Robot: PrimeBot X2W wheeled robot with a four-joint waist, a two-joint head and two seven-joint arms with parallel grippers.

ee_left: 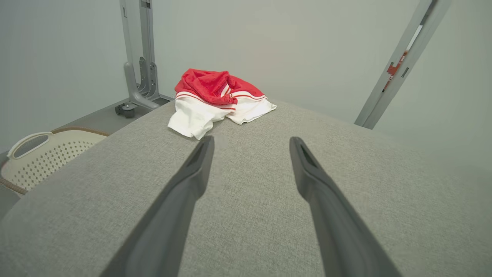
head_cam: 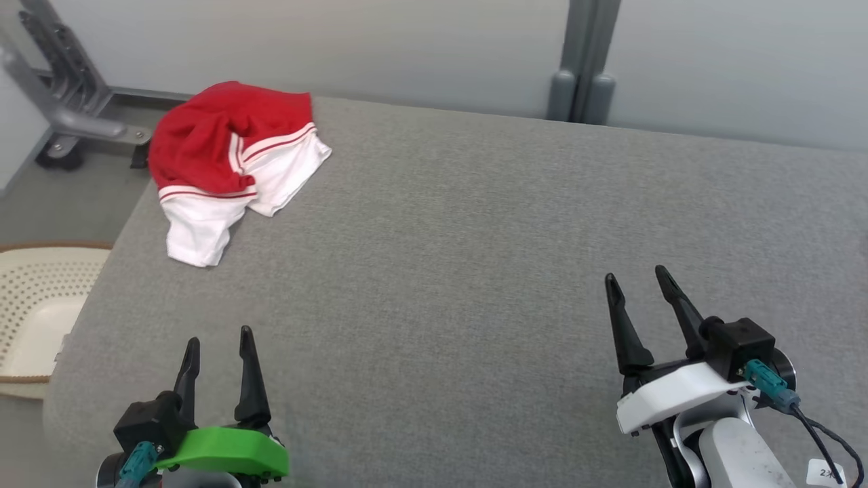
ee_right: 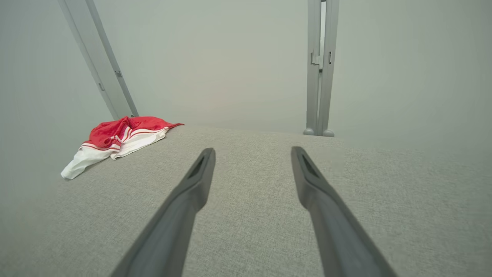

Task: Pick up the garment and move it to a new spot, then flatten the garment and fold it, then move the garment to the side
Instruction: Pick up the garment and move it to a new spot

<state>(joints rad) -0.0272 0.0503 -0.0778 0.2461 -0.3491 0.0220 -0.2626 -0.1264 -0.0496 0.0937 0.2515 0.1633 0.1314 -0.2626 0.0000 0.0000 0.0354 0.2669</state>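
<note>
A grey cloth-covered counter [head_cam: 475, 237] takes up most of the head view, running from the bottom edge to a pale wall at the top. A grey post [head_cam: 583, 61] stands against that wall at upper right of centre, and a metal stand [head_cam: 61, 102] sits on the floor at the upper left. A perforated cream basket [head_cam: 41, 305] shows at the left edge, below the counter's side.

The garment [head_cam: 230, 156], red over white with thin stripes, lies crumpled at the upper left of the frame. It is on the counter's far left corner, close to both edges.

The left gripper [head_cam: 218, 339] is at the lower left and the right gripper [head_cam: 636, 274] at the lower right. Both have their jaws spread wide and hold nothing, and both are well apart from the garment. The pick-up has not begun.

The likely trouble is the garment's place. A gripper coming in low from the near side could shove the heap off the corner onto the floor instead of pinching it. The cloth is also bunched in layers, so a shallow pinch may catch one fold alone and let the rest drag or slip free as it lifts. The far corner may also demand a long reach from the left arm.
</note>
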